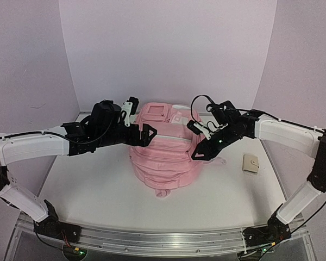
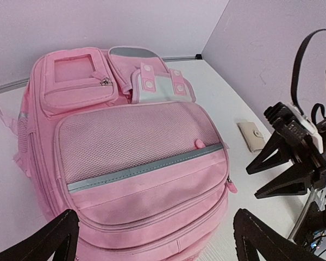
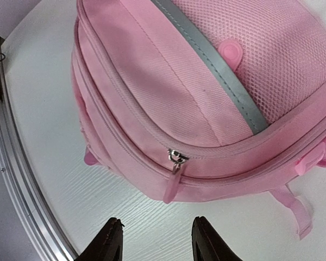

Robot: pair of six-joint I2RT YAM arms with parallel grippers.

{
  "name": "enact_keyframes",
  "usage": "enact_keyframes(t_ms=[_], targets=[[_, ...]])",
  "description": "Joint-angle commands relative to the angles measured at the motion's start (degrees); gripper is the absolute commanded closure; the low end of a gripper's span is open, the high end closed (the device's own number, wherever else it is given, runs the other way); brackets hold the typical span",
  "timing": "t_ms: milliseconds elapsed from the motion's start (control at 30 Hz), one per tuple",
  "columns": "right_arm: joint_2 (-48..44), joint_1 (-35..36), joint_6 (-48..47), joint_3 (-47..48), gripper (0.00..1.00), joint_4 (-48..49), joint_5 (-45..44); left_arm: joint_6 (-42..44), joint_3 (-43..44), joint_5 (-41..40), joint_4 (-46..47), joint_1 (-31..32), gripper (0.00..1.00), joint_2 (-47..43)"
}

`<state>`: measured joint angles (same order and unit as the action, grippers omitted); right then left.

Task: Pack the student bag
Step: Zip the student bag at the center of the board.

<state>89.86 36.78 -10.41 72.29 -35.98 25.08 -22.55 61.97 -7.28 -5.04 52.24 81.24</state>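
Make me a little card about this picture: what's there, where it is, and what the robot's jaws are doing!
bag: the student bag, pink, lying flat mid-table
table: white
extra thing: small beige pouch on the table, right of the bag, not touching
left arm: jaws wide open above the bag, empty
right arm: jaws open, empty, by a zip pull on the bag's side

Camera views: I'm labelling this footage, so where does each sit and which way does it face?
Top external: above and behind the arm bases, looking down at the student bag; left hand and right hand show.
Left wrist: over the bag's front, facing the right hand; the left fingers show below.
Right wrist: low beside the bag, facing a zipper pull; the right fingers show.
Shared: top and left wrist both catch the beige case.
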Motion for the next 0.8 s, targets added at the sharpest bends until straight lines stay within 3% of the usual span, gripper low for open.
enact_keyframes(t_ms=[0, 400, 533, 767], targets=[[2.2, 1.0, -2.8, 0.5, 0.56, 2.7, -3.9, 3.0, -2.0, -2.2, 4.1, -0.2, 0.00, -3.5], [5.4, 3.0, -1.1, 0.3, 0.58, 6.2, -4.7, 13.3, -2.4, 2.8, 1.7, -0.2, 0.00, -3.6], [5.8, 3.1, -0.4, 0.3, 0.69, 7.6, -9.6, 18.6, -2.6, 5.3, 0.3, 0.0, 0.03, -2.4], [5.7, 3.0, 1.8, -0.3, 0.87, 7.7, -8.0, 33.8, -5.3, 5.4, 4.0, 3.0, 0.22, -1.8]])
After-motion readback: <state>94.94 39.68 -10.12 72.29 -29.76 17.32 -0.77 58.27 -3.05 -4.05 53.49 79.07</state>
